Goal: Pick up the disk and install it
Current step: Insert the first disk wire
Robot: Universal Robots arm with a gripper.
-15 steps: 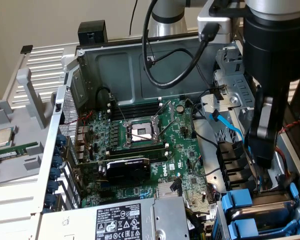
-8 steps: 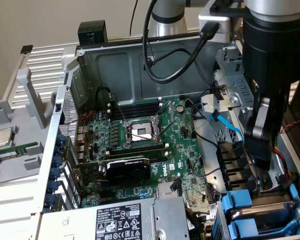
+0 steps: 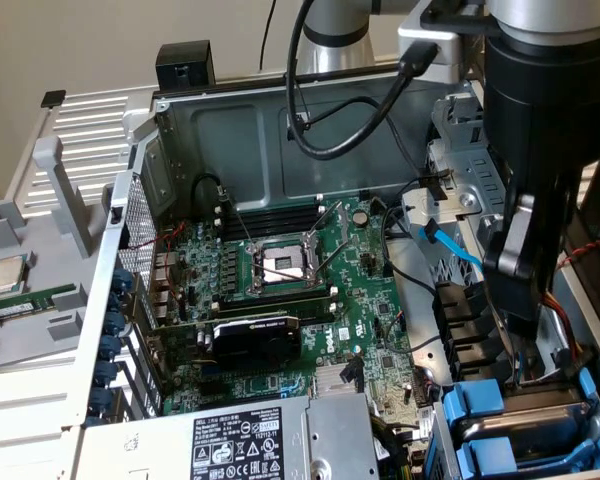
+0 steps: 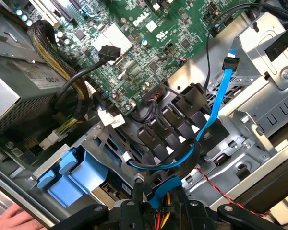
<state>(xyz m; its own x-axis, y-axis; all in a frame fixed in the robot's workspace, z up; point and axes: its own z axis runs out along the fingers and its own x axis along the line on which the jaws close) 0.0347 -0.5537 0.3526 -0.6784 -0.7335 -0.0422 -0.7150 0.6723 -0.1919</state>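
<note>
Exterior view: arm upright at 3 o'clock, gripper lowered into drive cage at 5 o'clock. Gripper opening and hold: cannot tell. Disk in blue carrier sits in cage, just beside gripper; second blue-framed drive at its 6 o'clock. Wrist view: person's hand near blue carriers.

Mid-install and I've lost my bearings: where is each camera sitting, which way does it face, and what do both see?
Exterior view: above the open case, looking down at the motherboard; the arm hangs over the exterior view's right side.
Wrist view: on the wrist, looking past the gripper at the board's edge and cables; a person's hand also shows.
Shared: the motherboard and the blue cable.
</note>
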